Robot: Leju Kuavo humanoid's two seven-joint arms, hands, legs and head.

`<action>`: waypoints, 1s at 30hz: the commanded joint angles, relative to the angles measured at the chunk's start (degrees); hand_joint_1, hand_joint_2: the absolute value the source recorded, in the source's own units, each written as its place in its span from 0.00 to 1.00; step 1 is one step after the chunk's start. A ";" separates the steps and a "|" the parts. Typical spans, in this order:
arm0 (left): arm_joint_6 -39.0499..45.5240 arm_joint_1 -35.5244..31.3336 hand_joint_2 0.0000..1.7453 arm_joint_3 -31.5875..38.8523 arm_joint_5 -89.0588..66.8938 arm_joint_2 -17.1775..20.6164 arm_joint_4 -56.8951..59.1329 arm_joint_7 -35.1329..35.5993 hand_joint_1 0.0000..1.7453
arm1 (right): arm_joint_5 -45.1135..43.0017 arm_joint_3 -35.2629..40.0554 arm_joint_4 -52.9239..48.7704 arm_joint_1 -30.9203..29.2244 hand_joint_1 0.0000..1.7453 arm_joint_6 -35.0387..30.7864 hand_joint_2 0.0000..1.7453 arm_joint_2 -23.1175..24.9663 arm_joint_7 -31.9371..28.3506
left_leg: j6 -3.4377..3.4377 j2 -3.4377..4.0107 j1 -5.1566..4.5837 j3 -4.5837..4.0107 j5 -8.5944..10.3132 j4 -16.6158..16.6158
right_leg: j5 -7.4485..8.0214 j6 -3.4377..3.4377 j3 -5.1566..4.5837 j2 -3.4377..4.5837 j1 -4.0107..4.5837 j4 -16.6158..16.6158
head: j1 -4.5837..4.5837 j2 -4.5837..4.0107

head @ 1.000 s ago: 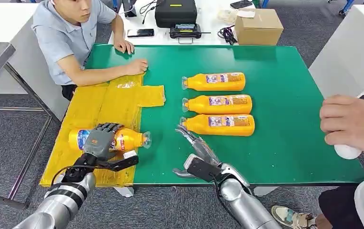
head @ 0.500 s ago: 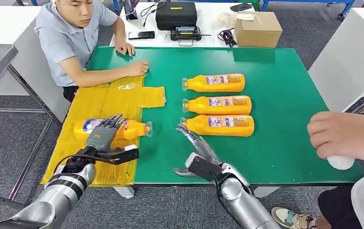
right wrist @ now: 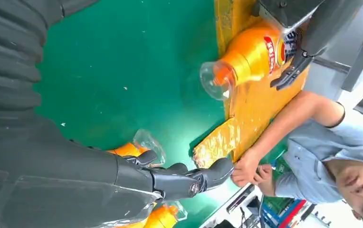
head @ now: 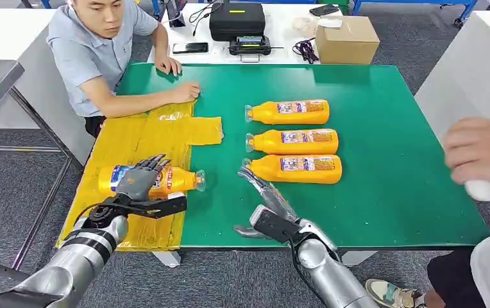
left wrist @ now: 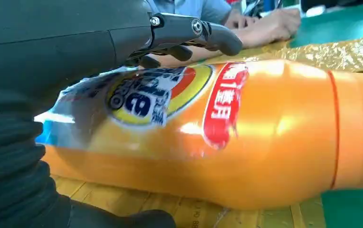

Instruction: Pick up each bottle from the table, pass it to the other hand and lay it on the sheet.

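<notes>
An orange bottle (head: 165,181) lies on its side on the yellow sheet (head: 146,138), cap toward the table's middle. My left hand (head: 135,187) reaches open over it from the near side. The fingers (left wrist: 194,31) stretch straight above the label with a gap under them, and the thumb lies low beside the bottle (left wrist: 265,137). Three more orange bottles (head: 297,168) (head: 297,140) (head: 290,110) lie in a row on the green table (head: 383,192). My right hand (head: 265,202) hovers empty near the front edge, its fingers (right wrist: 189,183) pointing at the nearest bottle's cap (right wrist: 146,140).
A seated person rests a forearm (head: 140,101) on the sheet's far end. Another person's hand (head: 483,151) holds a white object (head: 484,190) at the right edge. A cardboard box (head: 347,37) and a black case (head: 236,18) stand on the white table beyond.
My left hand stayed open and moved down a little. The person's hand at the right shifted. My right hand stayed put.
</notes>
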 commanded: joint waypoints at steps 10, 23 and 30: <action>10.43 12.29 1.00 -11.33 7.16 -2.14 -22.65 -1.66 0.00 | 1.23 -3.52 -0.96 3.71 0.00 -1.63 1.00 -0.67 0.30 | -0.04 0.01 -0.01 0.00 -0.03 -0.04 | -0.04 -0.06 0.00 0.00 0.00 -0.05 | 0.00 0.00; 18.21 28.84 1.00 -2.51 5.51 -10.01 -50.80 -11.69 0.00 | 2.69 -7.23 -5.82 8.17 0.00 -8.20 1.00 0.19 -0.40 | -0.07 0.19 0.04 -0.71 -0.15 0.11 | -0.07 -0.08 -0.77 0.11 0.07 0.03 | -0.02 0.00; 18.21 34.44 1.00 2.50 15.21 -18.49 -57.61 -26.04 0.00 | -2.99 -11.65 -12.91 11.34 0.00 -11.21 1.00 3.54 -0.50 | -0.15 0.28 0.08 -0.62 -0.29 0.19 | -0.18 -0.18 -0.68 0.19 0.11 0.10 | -0.02 0.00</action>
